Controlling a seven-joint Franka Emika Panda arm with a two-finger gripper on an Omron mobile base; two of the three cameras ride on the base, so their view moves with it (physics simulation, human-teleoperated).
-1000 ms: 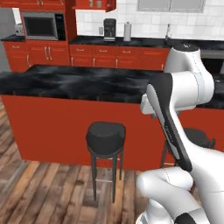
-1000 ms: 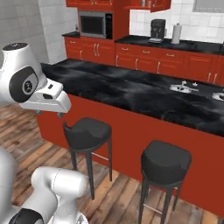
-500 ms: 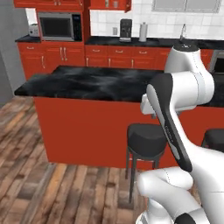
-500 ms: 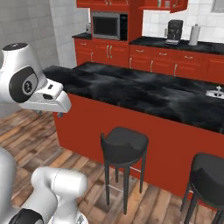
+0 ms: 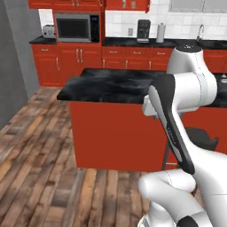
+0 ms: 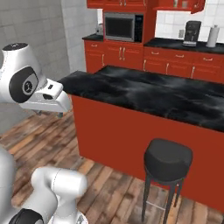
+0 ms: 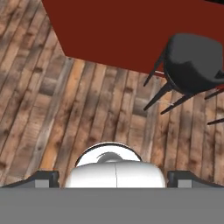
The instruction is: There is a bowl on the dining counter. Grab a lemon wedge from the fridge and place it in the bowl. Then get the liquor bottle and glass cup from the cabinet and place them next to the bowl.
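Counter point(image 6: 144, 94) is one of the task things in sight, its black marble top bare on the stretch that shows, standing ahead of the gripper point(image 7: 113, 177) with its red front facing it. No bowl or lemon wedge appears, and what may be the bottle and cup stand in the open upper cabinet, so by these pictures every step looks still to do. The gripper hangs spread wide and empty, pointing down at the wood floor point(image 7: 65, 109). A black stool point(image 7: 192, 61) stands just ahead of it, against the counter's front.
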